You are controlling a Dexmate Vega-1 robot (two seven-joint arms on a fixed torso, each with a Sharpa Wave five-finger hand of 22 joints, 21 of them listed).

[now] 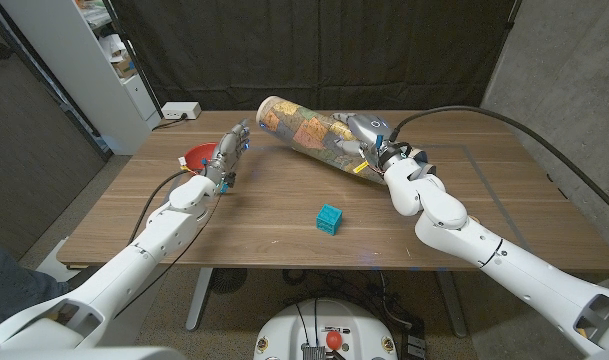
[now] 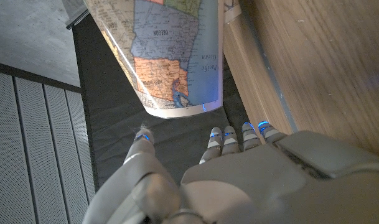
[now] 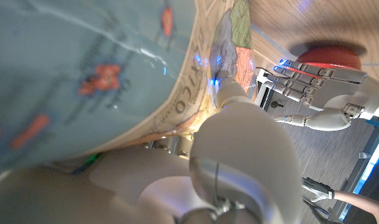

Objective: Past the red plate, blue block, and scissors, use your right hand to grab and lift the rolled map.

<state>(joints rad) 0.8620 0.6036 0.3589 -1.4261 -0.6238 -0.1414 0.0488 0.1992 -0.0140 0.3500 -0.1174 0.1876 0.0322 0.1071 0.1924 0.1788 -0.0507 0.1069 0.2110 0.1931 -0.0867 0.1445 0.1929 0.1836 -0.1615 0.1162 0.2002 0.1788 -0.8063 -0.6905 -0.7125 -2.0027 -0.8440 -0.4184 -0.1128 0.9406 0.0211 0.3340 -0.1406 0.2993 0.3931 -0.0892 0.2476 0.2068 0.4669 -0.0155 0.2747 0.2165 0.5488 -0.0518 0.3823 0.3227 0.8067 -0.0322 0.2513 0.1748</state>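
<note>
The right hand point(image 1: 369, 150) has the rolled map point(image 1: 306, 128) wrapped in its fingers near one end, and the far end tilts up off the surface point(image 1: 274, 240). It looks like the grab is done and the lift is under way. The blue block point(image 1: 329, 218) sits nearer. The left hand point(image 1: 227, 152) holds nothing, fingers apart, by the red plate point(image 1: 196, 154).
</note>
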